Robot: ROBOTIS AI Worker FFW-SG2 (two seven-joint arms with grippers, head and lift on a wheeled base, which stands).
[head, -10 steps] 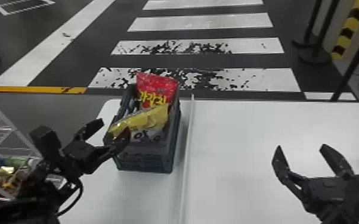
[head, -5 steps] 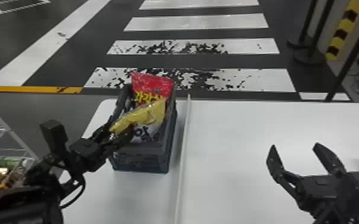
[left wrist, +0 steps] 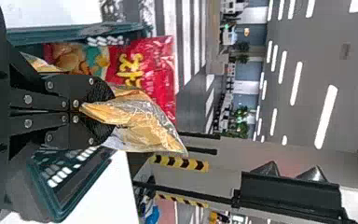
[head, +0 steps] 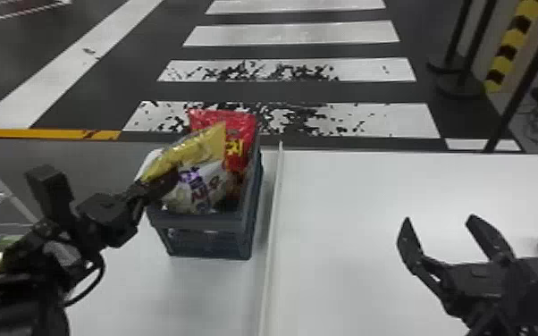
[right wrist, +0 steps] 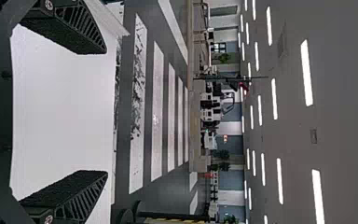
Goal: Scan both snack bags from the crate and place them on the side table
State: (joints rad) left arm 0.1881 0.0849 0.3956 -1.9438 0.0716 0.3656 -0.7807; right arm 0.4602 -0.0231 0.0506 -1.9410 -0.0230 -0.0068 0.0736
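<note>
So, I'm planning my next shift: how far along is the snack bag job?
Only the first grasp looks done: the left end effector is shut on the yellow-and-white bag. In hand is that bag, at the crate. The red bag stands ungripped in the crate, so scanning and placing both probably remain.

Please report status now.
Left gripper: shut on yellow bag, at crate. Right gripper: open above table. Red bag: in crate.

Yellow-white bag (head: pixel 199 185) tilted beside red bag (head: pixel 240 123) in crate (head: pixel 203 222).
</note>
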